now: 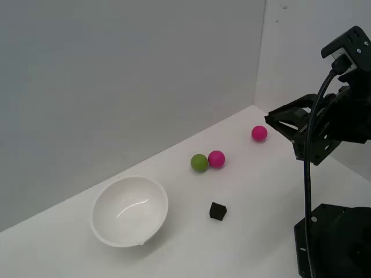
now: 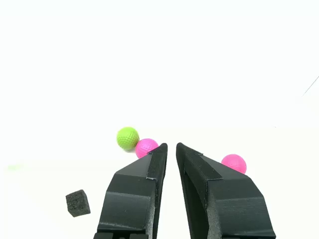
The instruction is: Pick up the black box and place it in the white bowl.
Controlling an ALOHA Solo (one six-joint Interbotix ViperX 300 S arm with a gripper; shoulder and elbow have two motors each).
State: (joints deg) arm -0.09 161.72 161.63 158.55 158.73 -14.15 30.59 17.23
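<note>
The black box (image 1: 218, 211) is a tiny matte cube on the white table, between the white bowl (image 1: 130, 209) and the arm's base. The bowl sits upright with nothing in it, at the exterior view's left. My gripper (image 1: 270, 120) hangs in the air at the exterior view's right, well above and beyond the box. In the wrist view the gripper (image 2: 171, 146) holds nothing, its fingers nearly together with only a thin slit between the tips. The box (image 2: 78, 203) lies off to one side of the fingers. The bowl is out of the wrist view.
A green ball (image 1: 199, 163) touches a pink ball (image 1: 216, 158) behind the box. A second pink ball (image 1: 259, 133) lies close under the gripper. White walls stand behind the table. The black robot base (image 1: 333, 240) fills the exterior view's lower right corner.
</note>
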